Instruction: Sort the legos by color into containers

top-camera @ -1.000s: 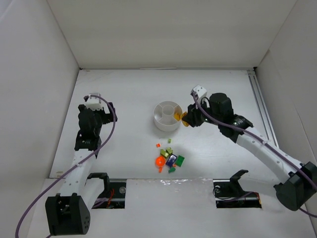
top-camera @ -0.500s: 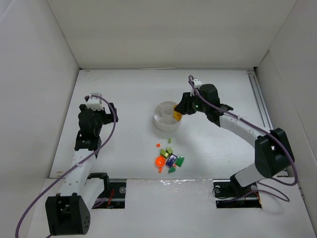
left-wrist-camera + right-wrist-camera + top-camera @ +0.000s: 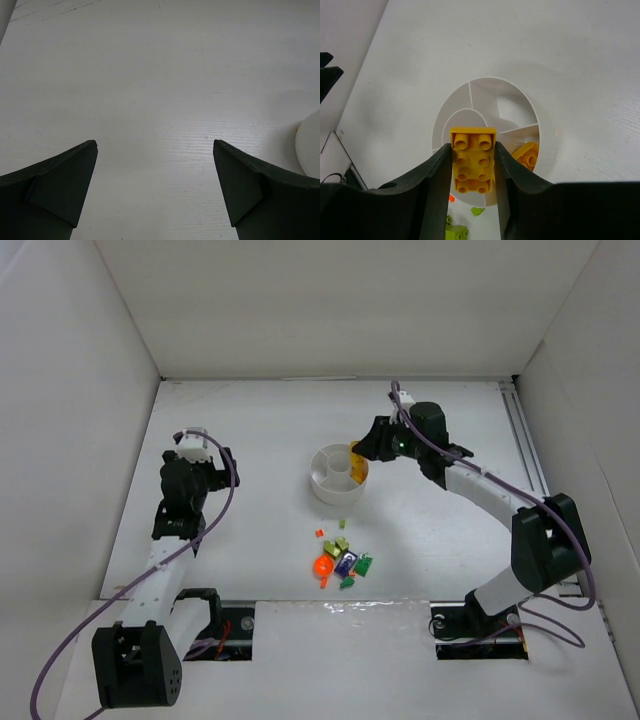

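Note:
My right gripper [image 3: 357, 453] is shut on a yellow brick [image 3: 473, 161] and holds it above the round white dish [image 3: 320, 487], over its right side. In the right wrist view the dish [image 3: 465, 102] shows wedge compartments and a centre cup; another yellow brick [image 3: 529, 154] lies in the right-hand wedge. Loose legos [image 3: 342, 558] in orange, lime, green and blue lie in a cluster in front of the dish. My left gripper [image 3: 203, 462] is open and empty at the left, far from the dish; its wrist view shows bare table and the dish's edge [image 3: 309, 145].
White walls enclose the table on the left, back and right. A metal rail [image 3: 528, 455] runs along the right edge. Lime bricks [image 3: 456, 233] and an orange bit [image 3: 451, 198] show below the dish in the right wrist view.
My right gripper has carried the yellow brick from the dish's right side back and down, over the dish. The left arm has not moved.

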Tool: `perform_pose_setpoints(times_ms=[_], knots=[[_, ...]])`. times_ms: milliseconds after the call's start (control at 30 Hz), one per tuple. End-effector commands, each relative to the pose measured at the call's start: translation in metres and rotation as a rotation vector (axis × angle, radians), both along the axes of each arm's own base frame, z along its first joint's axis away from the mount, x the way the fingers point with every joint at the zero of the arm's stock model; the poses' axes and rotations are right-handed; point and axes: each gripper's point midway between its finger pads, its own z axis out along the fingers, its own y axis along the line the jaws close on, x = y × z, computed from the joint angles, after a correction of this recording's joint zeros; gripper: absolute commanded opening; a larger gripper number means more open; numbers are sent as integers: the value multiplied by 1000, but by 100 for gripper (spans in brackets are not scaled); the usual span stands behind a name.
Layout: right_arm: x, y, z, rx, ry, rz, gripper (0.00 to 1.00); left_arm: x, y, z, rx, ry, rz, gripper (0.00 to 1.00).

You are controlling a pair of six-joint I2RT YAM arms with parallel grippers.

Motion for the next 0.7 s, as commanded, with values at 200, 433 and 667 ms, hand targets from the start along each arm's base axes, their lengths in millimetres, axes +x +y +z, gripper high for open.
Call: perform_pose_setpoints(times_ms=[200, 433, 667], knots=[[16, 0, 4, 61, 7, 16, 1, 14, -2, 33, -10, -90, -11, 100], [15, -1, -5, 62, 39, 34, 27, 15, -2, 35, -19, -98, -9, 100], [10, 2, -4, 67, 36, 67, 57, 17, -2, 32, -19, -89, -9, 100]])
